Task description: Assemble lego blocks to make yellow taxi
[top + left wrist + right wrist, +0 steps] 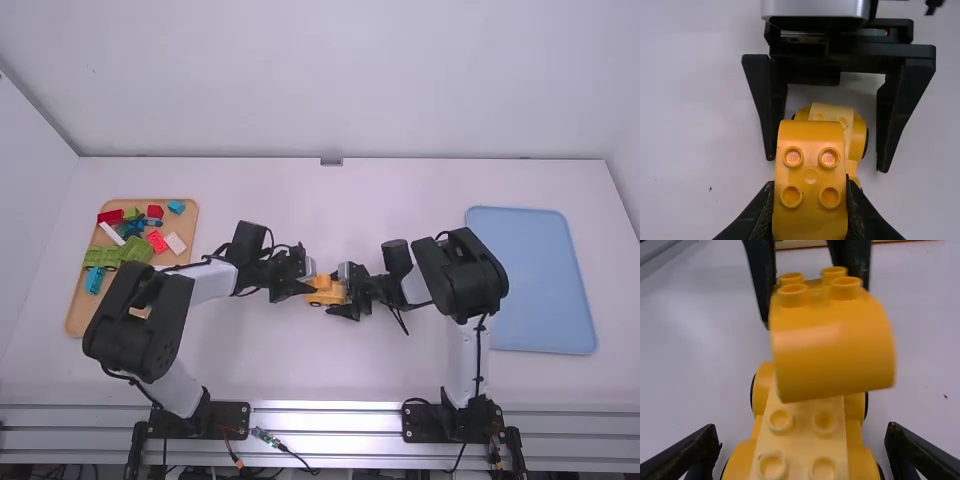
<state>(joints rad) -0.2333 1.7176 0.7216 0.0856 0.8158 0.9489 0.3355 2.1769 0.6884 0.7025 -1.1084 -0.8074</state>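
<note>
Gripping a rounded, studded orange-yellow plastic block (832, 355) in left gripper (312, 281), over far end of a yellow plastic wheeled base (800, 432) at mid-table; cannot tell if touching. Holding right gripper (337, 293) with fingers apart, one to either side of base. Noting coloured blocks on tan tray (82, 308) at left, flat blue tray (530, 280) at right.

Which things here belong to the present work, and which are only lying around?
For the work:
Curved yellow block, held in left gripper
Wheeled yellow base, right gripper open around it

Lying around:
Wooden tray with red block, green block
Blue tray
</note>
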